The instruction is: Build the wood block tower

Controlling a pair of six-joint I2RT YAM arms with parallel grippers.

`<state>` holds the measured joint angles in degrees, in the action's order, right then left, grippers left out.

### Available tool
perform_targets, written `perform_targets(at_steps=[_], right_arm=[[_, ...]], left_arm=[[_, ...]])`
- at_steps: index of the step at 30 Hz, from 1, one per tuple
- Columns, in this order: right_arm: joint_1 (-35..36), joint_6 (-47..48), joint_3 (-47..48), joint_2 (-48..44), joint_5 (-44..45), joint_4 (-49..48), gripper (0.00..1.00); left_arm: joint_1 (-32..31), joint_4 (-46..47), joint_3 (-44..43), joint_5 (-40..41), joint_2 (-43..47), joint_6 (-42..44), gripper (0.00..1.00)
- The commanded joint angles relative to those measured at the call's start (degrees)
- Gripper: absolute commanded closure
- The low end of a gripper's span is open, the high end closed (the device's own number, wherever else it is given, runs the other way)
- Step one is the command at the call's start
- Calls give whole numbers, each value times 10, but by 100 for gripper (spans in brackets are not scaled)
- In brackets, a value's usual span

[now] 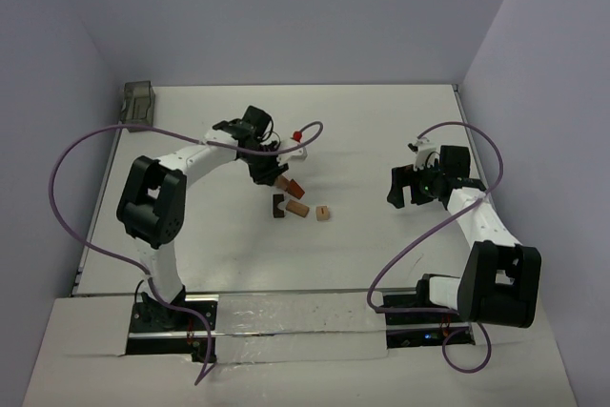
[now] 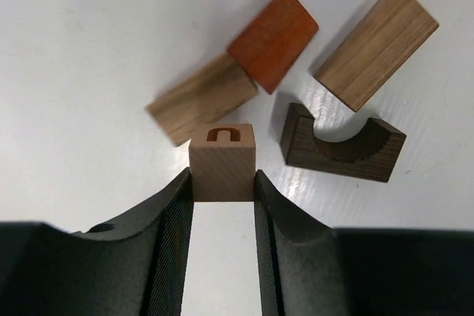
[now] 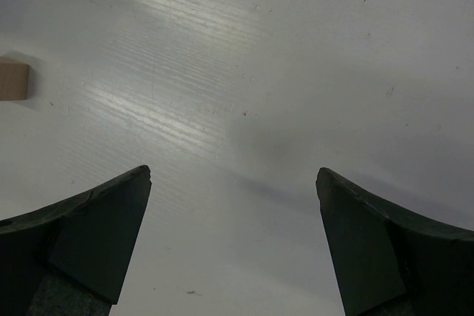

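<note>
**Cube [image 2: 222, 164] pinched by the left gripper [image 2: 222, 177], loose blocks beyond**

Light tan, with a U-shaped mark cut into its top face, the cube sits squeezed between the two dark fingers, the jaws narrowed onto its opposite sides. Whether it rests on the white table [image 1: 381, 131] or hangs just above it cannot be told.

Just past it lie a tan cuboid [image 2: 201, 107] with a reddish-brown block [image 2: 272, 38] against its far end, a second tan cuboid [image 2: 376, 47] apart to the right, and a dark brown arch piece [image 2: 343, 142] near the cube.

From overhead, another small cube [image 1: 324, 211] lies just right of this cluster, near the table's centre. The right gripper [image 3: 233, 175] hangs over bare table well to the right — jaws spread wide, gripping nothing. A grey container [image 1: 138, 100] sits in the far left corner.
</note>
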<state>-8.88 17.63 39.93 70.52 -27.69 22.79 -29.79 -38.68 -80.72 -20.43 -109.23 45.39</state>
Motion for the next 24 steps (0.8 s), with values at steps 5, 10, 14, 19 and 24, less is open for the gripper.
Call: perform_targets(at_steps=[5, 10, 14, 19, 24], right_arm=[[2, -6, 30, 6, -3, -4, 0], [2, -9, 30, 5, -1, -5, 0], [1, -10, 30, 3, 1, -5, 0], [2, -12, 32, 4, -1, -5, 0], [1, -11, 36, 8, -8, -2, 0]], left_arm=[[13, 58, -132, -2, -45, -51, 100], [15, 55, -202, -2, -113, -72, 100], [14, 44, -225, -5, -154, -76, 100], [13, 20, -200, -1, -154, -64, 100], [5, -26, -130, -12, -112, -23, 100]])
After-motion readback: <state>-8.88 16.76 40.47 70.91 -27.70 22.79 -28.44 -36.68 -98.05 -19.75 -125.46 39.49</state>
